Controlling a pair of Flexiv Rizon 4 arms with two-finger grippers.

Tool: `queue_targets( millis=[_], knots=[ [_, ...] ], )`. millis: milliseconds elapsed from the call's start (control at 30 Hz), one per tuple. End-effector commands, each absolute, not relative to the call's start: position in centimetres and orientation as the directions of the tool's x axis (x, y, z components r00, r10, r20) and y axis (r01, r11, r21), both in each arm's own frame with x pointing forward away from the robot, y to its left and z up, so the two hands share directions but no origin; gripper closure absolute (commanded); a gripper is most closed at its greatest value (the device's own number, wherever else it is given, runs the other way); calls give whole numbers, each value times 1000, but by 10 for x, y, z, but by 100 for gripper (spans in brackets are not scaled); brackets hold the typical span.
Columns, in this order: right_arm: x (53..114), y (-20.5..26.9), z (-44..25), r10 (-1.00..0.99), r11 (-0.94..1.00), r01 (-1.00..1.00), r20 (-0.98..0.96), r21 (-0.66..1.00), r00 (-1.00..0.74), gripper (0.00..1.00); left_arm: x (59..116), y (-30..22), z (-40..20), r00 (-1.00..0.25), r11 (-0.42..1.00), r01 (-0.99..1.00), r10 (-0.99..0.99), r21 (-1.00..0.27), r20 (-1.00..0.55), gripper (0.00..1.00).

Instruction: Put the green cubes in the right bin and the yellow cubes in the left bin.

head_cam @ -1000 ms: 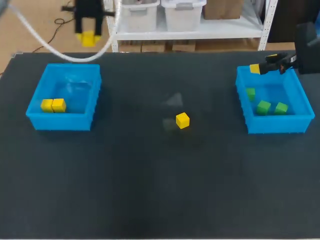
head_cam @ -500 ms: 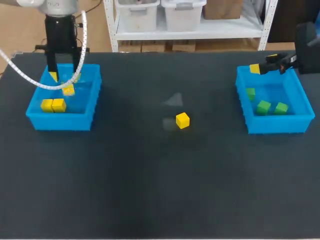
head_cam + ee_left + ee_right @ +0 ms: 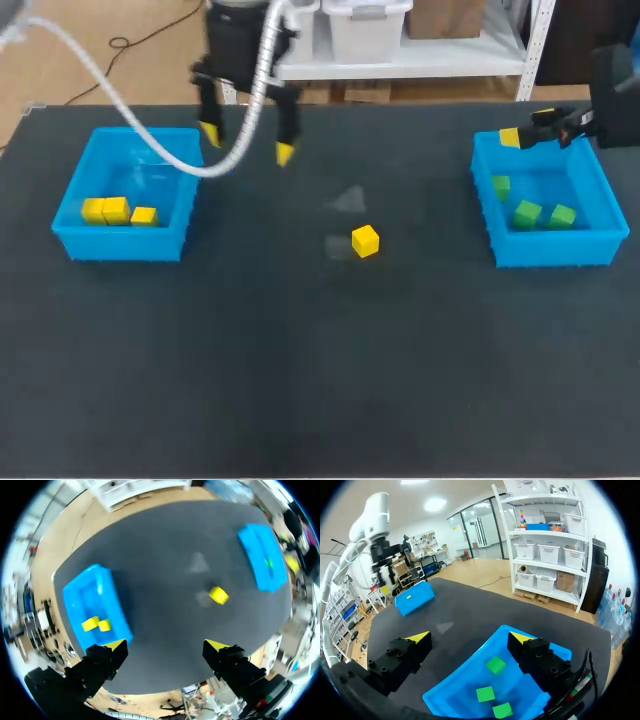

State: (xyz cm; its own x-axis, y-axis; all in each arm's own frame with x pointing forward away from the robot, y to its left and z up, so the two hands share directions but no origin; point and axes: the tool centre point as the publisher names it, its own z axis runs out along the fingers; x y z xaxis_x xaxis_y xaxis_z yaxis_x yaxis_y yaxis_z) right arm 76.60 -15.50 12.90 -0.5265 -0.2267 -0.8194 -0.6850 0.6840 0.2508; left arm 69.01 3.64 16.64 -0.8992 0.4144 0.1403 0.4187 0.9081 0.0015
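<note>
One yellow cube (image 3: 365, 241) lies on the dark table near the middle, also seen ahead of the left fingers (image 3: 218, 594). The left blue bin (image 3: 120, 243) holds three yellow cubes (image 3: 117, 209); two of them show in the left wrist view (image 3: 96, 625). My left gripper (image 3: 247, 150) hangs open and empty above the table's back, between the left bin and the loose cube. The right blue bin (image 3: 555, 248) holds three green cubes (image 3: 527, 213) (image 3: 495, 664). My right gripper (image 3: 527, 127) (image 3: 469, 637) hovers open and empty over that bin's back edge.
The left arm's white cable (image 3: 150, 135) loops over the left bin's back corner. Apart from the loose cube, bare dark table (image 3: 320, 380) stretches between the two bins and across the whole front.
My left gripper dropped a yellow cube into the left bin, opened wide and swung right toward the table's back middle. The right arm has not moved.
</note>
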Motion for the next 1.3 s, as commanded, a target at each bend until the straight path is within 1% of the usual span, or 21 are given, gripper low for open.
queue_targets(
  millis=[33, 267, 333, 467, 633, 833, 1100, 1300],
  knots=[
    [765, -156, 129, -226, 683, -686, -820, 251, -525, 0, 645, -16, 152, -535, 590, 807, 727, -6, -431, 0],
    [765, -156, 129, -226, 683, -686, -820, 251, -525, 0, 628, -47, 115, -476, 512, 859, 796, -4, -372, 0],
    [765, -156, 129, -226, 683, -686, -820, 251, -525, 0, 627, -53, 99, -445, 485, 874, 827, 35, -344, 0],
    [765, -156, 129, -226, 683, -686, -820, 251, -525, 0, 627, -67, 78, -462, 491, 871, 825, 6, -325, 0],
    [765, -156, 129, -226, 683, -686, -820, 251, -525, 0, 632, -80, 61, -460, 492, 871, 821, 11, -338, 0],
    [765, -156, 129, -226, 683, -686, -820, 251, -525, 0, 650, -83, 47, -512, 545, 838, 792, 7, -332, 0],
    [765, -156, 129, -226, 683, -686, -820, 251, -525, 0, 676, -89, 32, -533, 575, 817, 776, 33, -338, 0],
    [765, -156, 129, -226, 683, -686, -820, 251, -525, 0, 682, -94, 21, -530, 570, 821, 787, 41, -316, 0]
  ],
)
